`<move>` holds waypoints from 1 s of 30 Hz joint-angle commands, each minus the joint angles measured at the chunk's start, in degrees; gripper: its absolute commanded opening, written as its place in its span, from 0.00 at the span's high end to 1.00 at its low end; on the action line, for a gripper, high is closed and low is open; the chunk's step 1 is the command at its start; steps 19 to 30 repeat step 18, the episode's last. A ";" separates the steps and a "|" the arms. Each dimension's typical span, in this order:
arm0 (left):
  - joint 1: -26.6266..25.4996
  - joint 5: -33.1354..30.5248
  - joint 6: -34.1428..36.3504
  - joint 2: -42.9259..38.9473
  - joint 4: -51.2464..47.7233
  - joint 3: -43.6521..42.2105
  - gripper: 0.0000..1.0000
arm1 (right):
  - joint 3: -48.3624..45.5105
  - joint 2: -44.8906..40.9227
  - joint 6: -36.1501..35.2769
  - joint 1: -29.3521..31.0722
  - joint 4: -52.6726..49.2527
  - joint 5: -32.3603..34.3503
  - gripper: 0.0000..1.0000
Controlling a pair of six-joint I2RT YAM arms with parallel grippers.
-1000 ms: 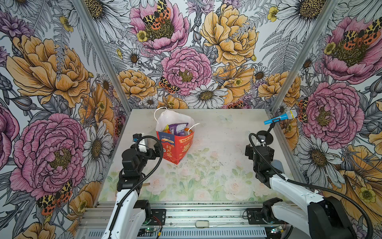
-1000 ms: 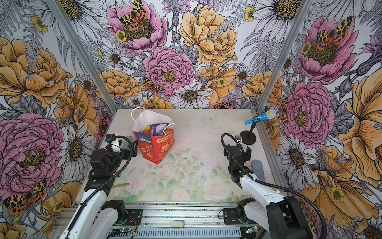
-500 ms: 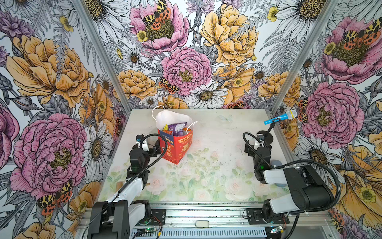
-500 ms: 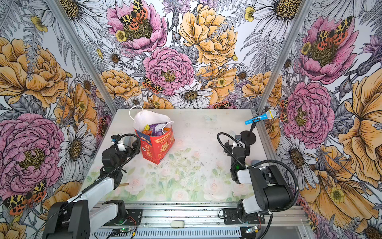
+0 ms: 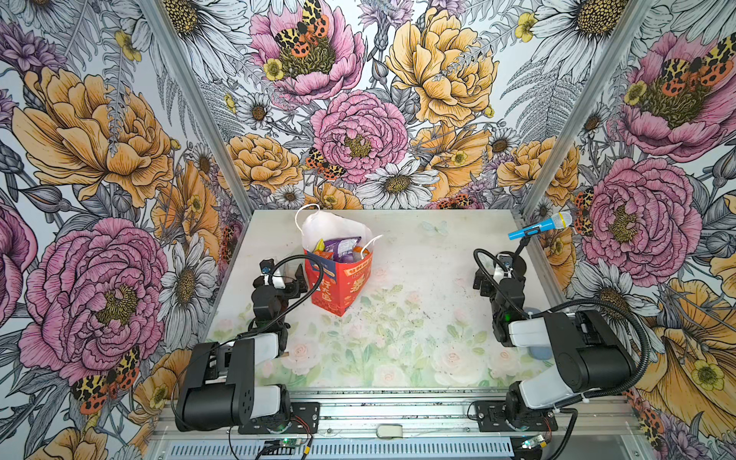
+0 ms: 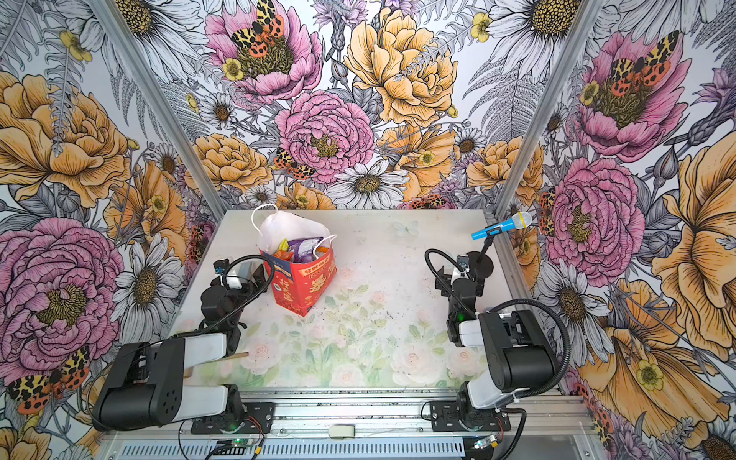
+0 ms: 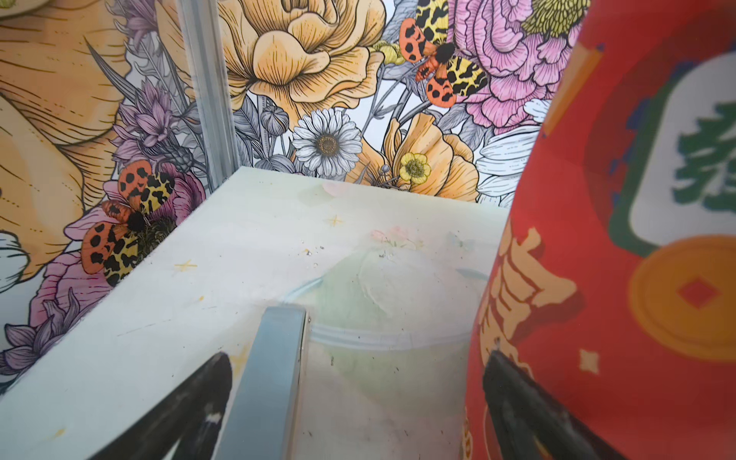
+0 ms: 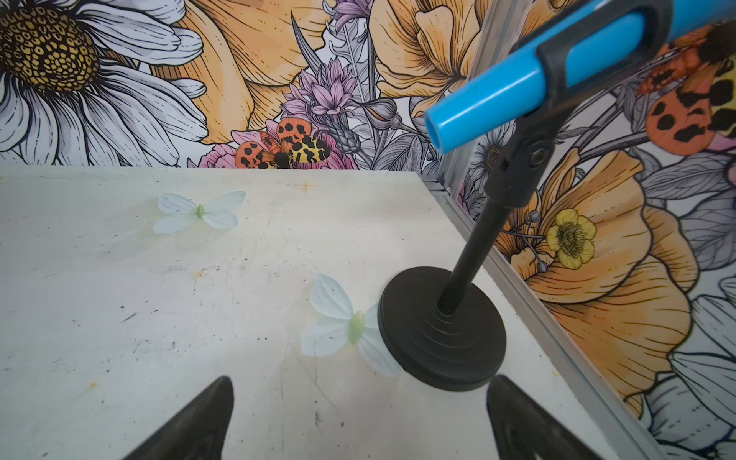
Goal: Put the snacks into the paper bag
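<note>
Snacks (image 5: 341, 251) inside paper bag (image 5: 338, 284)

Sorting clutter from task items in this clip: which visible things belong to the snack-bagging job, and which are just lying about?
Job:
paper bag
snacks, inside the bag

Lying about:
blue toy microphone on its black stand
grey block near the bag

Both top views hang high above my near edge, looking down toward the back wall (image 5: 358, 119) and sharing nearly the whole table (image 5: 418, 259). My left wrist camera sits low, right up close to the paper bag (image 7: 597, 278). My right wrist camera, low too, faces the far corner, close to the microphone stand (image 8: 438, 338). Both things show in both top views too.
</note>
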 commanded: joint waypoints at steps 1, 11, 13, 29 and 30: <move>0.33 -2.85 -0.56 6.09 11.02 -1.42 0.01 | 1.73 0.25 1.62 -0.54 -0.71 -0.40 0.00; 0.52 -2.61 -0.97 10.22 14.47 -0.86 0.01 | 1.73 0.27 1.58 -0.61 -0.89 -0.48 0.00; 0.56 -2.28 -0.86 10.35 13.96 -0.49 0.01 | 1.98 0.28 1.69 -0.79 -1.29 -0.95 0.00; 0.26 -2.62 -0.67 10.12 11.78 0.55 0.01 | 1.92 0.22 1.75 -0.94 -1.35 -1.25 0.00; 0.26 -2.62 -0.67 10.12 11.78 0.55 0.01 | 1.92 0.22 1.75 -0.94 -1.35 -1.25 0.00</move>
